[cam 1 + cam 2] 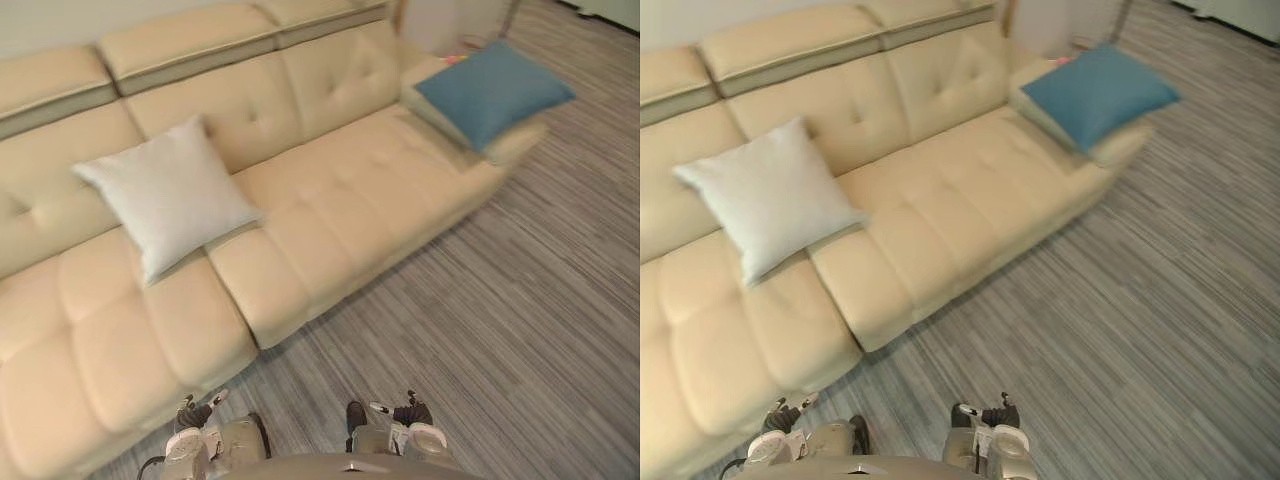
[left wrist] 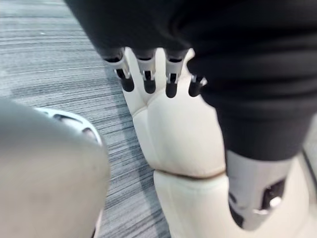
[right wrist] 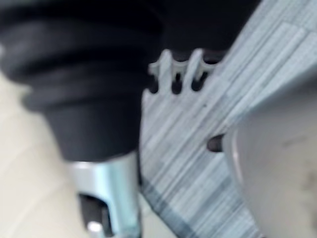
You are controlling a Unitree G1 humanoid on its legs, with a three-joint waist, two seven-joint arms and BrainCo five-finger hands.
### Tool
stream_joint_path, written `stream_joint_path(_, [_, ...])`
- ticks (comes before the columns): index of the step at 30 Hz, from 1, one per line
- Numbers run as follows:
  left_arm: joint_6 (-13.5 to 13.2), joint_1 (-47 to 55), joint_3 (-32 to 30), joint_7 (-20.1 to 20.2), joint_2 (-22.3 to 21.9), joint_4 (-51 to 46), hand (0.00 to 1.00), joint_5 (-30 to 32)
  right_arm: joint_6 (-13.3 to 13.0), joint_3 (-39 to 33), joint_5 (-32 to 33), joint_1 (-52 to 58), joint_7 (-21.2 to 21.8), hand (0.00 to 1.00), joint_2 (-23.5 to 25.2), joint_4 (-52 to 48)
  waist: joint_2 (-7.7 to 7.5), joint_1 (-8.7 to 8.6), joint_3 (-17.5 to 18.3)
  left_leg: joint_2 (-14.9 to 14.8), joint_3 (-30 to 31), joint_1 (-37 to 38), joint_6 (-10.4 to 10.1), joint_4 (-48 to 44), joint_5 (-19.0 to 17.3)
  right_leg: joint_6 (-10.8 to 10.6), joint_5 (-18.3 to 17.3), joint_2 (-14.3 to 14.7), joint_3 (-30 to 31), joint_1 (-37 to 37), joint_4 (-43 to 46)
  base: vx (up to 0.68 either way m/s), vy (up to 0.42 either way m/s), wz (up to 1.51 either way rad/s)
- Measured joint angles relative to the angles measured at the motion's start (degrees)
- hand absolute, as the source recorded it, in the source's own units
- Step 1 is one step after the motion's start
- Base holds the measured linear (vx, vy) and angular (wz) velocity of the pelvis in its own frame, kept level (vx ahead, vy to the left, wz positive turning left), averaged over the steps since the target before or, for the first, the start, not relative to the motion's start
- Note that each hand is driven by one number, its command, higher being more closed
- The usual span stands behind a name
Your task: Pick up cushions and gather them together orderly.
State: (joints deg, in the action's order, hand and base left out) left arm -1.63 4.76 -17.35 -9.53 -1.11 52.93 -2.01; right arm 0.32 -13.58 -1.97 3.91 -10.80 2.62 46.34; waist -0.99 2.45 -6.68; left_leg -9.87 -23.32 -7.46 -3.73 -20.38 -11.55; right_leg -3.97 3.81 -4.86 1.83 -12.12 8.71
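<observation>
Item 1: white cushion (image 1: 168, 195), square, on the left seat of the sofa (image 1: 340, 200), propped tilted against the backrest.
Item 2: blue cushion (image 1: 492, 90), far right end of the sofa, lying flat on a cream pad (image 1: 515, 148); whether that is a third cushion or the armrest I cannot tell.
Spacing: the 2 cushions are well apart, with bare seats between them.
Handling: probably light, soft and squashy, not fragile; the fabric should grip well. They will sag if pinched by 1 corner.
Where to hold: likely by an edge or across the middle, or with both hands on opposite sides.
Holder: the sofa carries both; a bare seat could take the pair.
Left hand (image 1: 195, 412): low, near the robot, over the striped floor (image 1: 500, 330); fingers relaxed, empty.
Right hand (image 1: 408, 410): low beside it, fingers loose, nothing held.
</observation>
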Motion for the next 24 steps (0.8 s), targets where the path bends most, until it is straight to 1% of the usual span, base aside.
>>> stream_joint_path(1, [0.18, -0.18, 0.06, 0.14, 0.04, 0.61, 0.00, 0.08, 0.00, -0.07, -0.03, -0.83, 0.23, 0.00, -0.03, 0.59, 0.31, -0.01, -0.11, -1.44, -3.95, 1.54, 0.71, 0.49, 0.50, 2.06, 0.36, -0.04, -6.57, -0.21, -0.48, 0.07, -0.044, -1.72])
stream_joint_path(2, [0.31, -0.23, 0.15, 0.25, 0.01, 0.64, 0.00, 0.09, 0.01, -0.12, -0.03, -1.20, 0.25, 0.00, -0.12, 1.13, 0.45, -0.21, -0.14, -1.97, -5.52, 2.13, 0.75, 0.73, 0.56, 3.48, -0.49, -0.52, -10.10, -0.56, 0.00, 0.06, -0.050, -1.30])
stream_joint_path(3, [0.44, -0.22, 0.74, 0.45, 0.00, 0.70, 0.00, 0.40, 0.10, -0.24, -0.14, -1.66, 0.29, 0.00, -0.48, 2.40, 0.89, -0.56, -0.06, -2.85, -8.28, 3.41, 0.55, 1.39, 0.74, 5.85, -2.07, -2.13, -17.84, -1.26, 1.84, 0.08, -0.049, -1.26])
stream_joint_path(4, [0.46, -0.04, 1.30, 1.00, 0.11, 0.76, 0.00, 1.16, 0.12, -0.66, -0.18, -1.79, 0.30, 0.00, -0.75, 2.65, 1.18, -0.65, -0.04, -3.59, -11.21, 4.91, 0.24, 1.95, 0.92, 7.45, -3.17, -4.43, -26.35, -1.54, 4.01, 0.10, -0.055, -1.38])
stream_joint_path(5, [0.49, -0.11, 1.32, 1.20, 0.29, 1.23, 0.00, 1.18, 0.08, -0.79, -0.18, -1.96, 0.30, 0.00, -0.99, 3.33, 1.12, -0.62, -0.01, -3.60, -12.70, 6.13, -0.37, 2.46, 1.27, 7.42, -3.20, -5.63, -30.46, -1.50, 4.72, 0.12, -0.102, -1.35])
stream_joint_path(6, [0.56, -0.62, 1.32, 1.26, 0.83, 2.50, 0.00, 1.31, -0.01, -1.25, -0.18, -2.63, 0.28, 0.00, -1.74, 4.32, 1.24, -1.08, 0.10, -3.22, -11.99, 7.40, -1.78, 4.31, 2.31, 6.36, -2.61, -4.33, -30.23, -1.55, 4.61, 0.12, -0.170, -0.94])
stream_joint_path(7, [0.56, -0.86, 1.36, 1.29, 0.72, 2.87, 0.00, 1.46, -0.07, -1.27, -0.19, -2.67, 0.29, 0.00, -2.33, 4.52, 1.39, -1.24, 0.30, -3.17, -11.18, 7.88, -1.99, 5.35, 2.51, 6.30, -2.57, -3.50, -29.17, -1.77, 4.41, 0.12, -0.186, -0.95])
stream_joint_path(8, [0.56, -0.83, 1.64, 1.45, 0.09, 3.07, 0.00, 1.73, -0.06, -1.28, -0.17, -2.77, 0.28, 0.00, -3.29, 5.73, 2.62, -1.00, 0.25, -3.17, -9.97, 8.98, -2.09, 6.99, 2.56, 6.36, -2.72, -1.78, -26.57, -2.35, 4.11, 0.12, -0.221, -1.12])
stream_joint_path(9, [0.57, -0.61, 1.62, 1.56, -0.42, 3.88, 0.00, 2.25, 0.21, -1.34, -0.14, -3.20, 0.27, 0.00, -5.13, 7.45, 3.70, -0.49, 0.23, -3.70, -9.41, 10.26, -2.11, 6.99, 2.58, 6.00, -4.24, 0.08, -23.24, -3.36, 4.55, 0.09, -0.157, -1.19])
stream_joint_path(10, [0.64, -0.57, 1.52, 1.57, -0.44, 4.24, 0.00, 2.22, 0.27, -1.34, -0.14, -3.20, 0.26, 0.00, -5.42, 7.89, 3.94, -0.54, 0.21, -4.24, -9.32, 10.29, -2.17, 5.48, 2.50, 6.30, -5.24, 0.57, -22.17, -3.73, 5.01, 0.08, -0.154, -1.24])
stream_joint_path(11, [0.68, -0.54, 1.18, 1.55, -0.37, 4.31, 0.00, 2.31, 0.15, -2.46, 0.37, -3.22, 0.21, 0.00, -5.59, 8.47, 4.20, -0.62, 0.15, -6.25, -8.46, 9.35, -2.17, -0.18, 2.05, 6.34, -6.26, 1.42, -20.63, -3.84, 5.87, 0.09, -0.151, -1.10])
stream_joint_path(12, [0.68, -0.55, 0.71, 1.56, -0.48, 4.16, 0.00, 2.34, 0.15, -3.31, 0.51, -3.07, 0.17, 0.00, -5.55, 8.46, 4.67, -0.64, -0.08, -9.25, -6.69, 7.85, -1.79, -8.35, 2.17, 7.06, -6.91, 3.29, -19.19, -3.00, 6.26, 0.11, -0.133, -1.03])
stream_joint_path(13, [0.65, -0.59, 0.59, 1.59, -0.53, 4.13, 0.00, 2.29, 0.13, -3.32, 0.56, -3.00, 0.15, 0.00, -5.53, 8.35, 4.83, -0.71, -0.14, -10.53, -5.20, 6.67, -1.02, -12.53, 2.61, 7.37, -7.12, 3.91, -18.49, -2.60, 6.44, 0.12, -0.119, -0.92])
stream_joint_path(14, [0.58, -0.64, 0.48, 1.60, -0.69, 3.80, 0.00, 2.31, 0.16, -3.10, 0.60, -3.04, -0.01, 0.00, -5.47, 7.88, 4.94, -0.52, -0.88, -12.00, -1.23, 4.09, 1.58, -19.90, 3.96, 8.35, -7.75, 5.29, -16.70, -1.56, 7.02, 0.12, -0.041, -0.99])
stream_joint_path(15, [0.34, -0.68, 0.48, 1.60, -0.99, 3.28, 0.00, 2.30, 0.16, -2.22, 0.88, -3.07, -0.54, 0.00, -5.37, 6.31, 5.21, -0.15, -1.57, -10.51, 4.58, 0.52, 0.17, -27.46, 0.11, 9.36, -8.35, 6.77, -13.77, -0.58, 7.39, 0.10, -0.022, -1.01])
stream_joint_path(16, [0.34, -0.66, 0.48, 1.60, -1.03, 3.00, 0.00, 2.28, 0.12, -2.15, 1.32, -3.16, -0.61, 0.00, -5.21, 6.26, 5.22, -0.10, -1.59, -9.33, 5.57, -0.76, -0.16, -28.75, -1.37, 9.48, -8.39, 7.14, -12.89, -0.38, 7.36, 0.11, 0.015, -1.00])
stream_joint_path(17, [0.33, -0.70, 0.51, 1.60, -1.19, 2.25, 0.00, 2.25, 0.21, -2.12, 1.97, -3.33, -0.62, 0.00, -5.06, 6.36, 5.13, 0.30, -1.73, -6.69, 6.83, -2.70, 0.12, -28.46, -3.81, 9.62, -8.43, 7.54, -10.99, 0.20, 7.00, 0.08, 0.051, -1.00])
stream_joint_path(18, [0.20, -0.64, 0.53, 1.56, -1.78, 0.94, 0.00, 2.18, 0.27, -2.13, 2.45, -3.52, -0.67, 0.00, -5.04, 6.39, 5.03, 1.55, -1.86, -2.59, 7.47, -5.39, 1.61, -24.15, -5.58, 9.81, -8.33, 8.38, -7.55, 0.80, 6.09, 0.08, 0.058, -1.04])
stream_joint_path(19, [0.22, -0.64, 0.49, 1.53, -2.03, 0.35, 0.00, 2.18, 0.34, -2.10, 2.64, -3.79, -0.69, 0.00, -5.07, 6.36, 5.12, 1.99, -2.03, -1.55, 7.57, -6.09, 1.92, -21.91, -5.75, 9.93, -8.28, 8.71, -6.54, 1.11, 5.50, 0.08, 0.077, -1.25])
stream_joint_path(20, [0.21, -0.58, 0.47, 1.51, -2.43, -0.71, 0.00, 2.18, 0.69, -2.09, 2.66, -4.58, -0.76, 0.00, -5.06, 6.34, 5.17, 3.09, -2.15, 0.60, 7.93, -7.61, 1.95, -15.53, -5.64, 10.21, -8.11, 9.45, -4.04, 1.46, 3.99, 0.07, 0.097, -1.07])
stream_joint_path(21, [0.21, -0.64, 0.48, 1.52, -2.54, -1.11, 0.00, 2.17, 0.70, -2.06, 2.66, -5.19, -0.80, 0.00, -5.05, 6.29, 5.13, 3.62, -2.20, 1.77, 8.12, -7.80, 1.69, -10.52, -5.29, 10.39, -8.00, 9.88, -2.70, 1.52, 2.62, 0.10, 0.103, -1.47])
stream_joint_path(22, [0.27, -0.32, 0.43, 1.45, -3.00, -1.34, 0.00, 2.23, 0.67, -1.80, 2.66, -5.88, -0.94, 0.00, -5.46, 6.25, 6.87, 4.31, -1.77, 1.68, 9.67, -8.23, 1.92, -1.26, -3.35, 10.46, -7.74, 13.25, -0.62, 3.42, -0.51, 0.15, 0.075, -2.04])
stream_joint_path(23, [-0.33, -0.34, -0.23, 1.43, -2.91, -1.01, 0.00, 2.07, 0.80, -0.32, 2.74, -7.32, -1.41, 0.00, -4.71, 5.62, 7.04, 6.79, -1.99, 0.40, 8.91, -8.45, 2.61, -2.45, -0.72, 9.42, -12.15, 13.14, -2.90, -0.57, 14.95, 0.17, 0.048, -1.76])
stream_joint_path(24, [-0.30, -0.44, -0.50, 1.46, -1.59, -1.32, 0.00, 2.20, 0.73, 0.11, 2.72, -6.81, -1.86, 0.00, -3.97, 5.30, 5.40, 6.39, -2.24, 1.70, 8.92, -8.57, 2.44, -3.87, -1.08, 8.77, -15.70, 11.46, -2.03, 1.23, 16.70, 0.21, 0.017, -1.16])
